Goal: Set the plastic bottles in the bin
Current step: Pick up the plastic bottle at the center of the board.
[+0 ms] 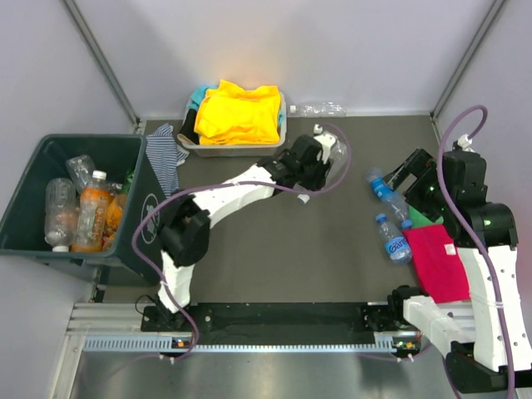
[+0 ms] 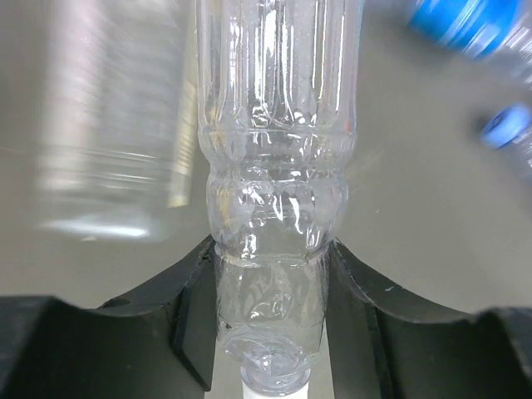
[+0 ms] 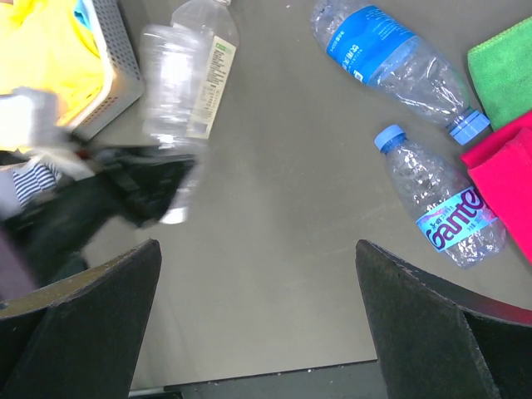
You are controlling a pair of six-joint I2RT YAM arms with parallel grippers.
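A: Top view, first entry?
B: Left gripper [image 1: 326,148] is clamped on a clear bottle [image 1: 336,153], just right of the white tray [image 1: 237,150]. The bin [image 1: 131,245], left of the tray, holds several bottles [image 1: 90,212].
A: Left wrist view?
B: The clear bottle [image 2: 278,166] has its neck pinched between both fingers [image 2: 195,324].
A: Right wrist view?
B: Right gripper [image 3: 258,332] is spread wide with nothing between its fingers. Two blue-labelled bottles [image 3: 397,60] lie well right of the tray [image 3: 112,50].

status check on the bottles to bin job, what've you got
Left gripper clamped on clear bottle near its neck. Right gripper open, empty. Two blue-labelled bottles on table; bin part filled. Near path: striped cloth beside bin.
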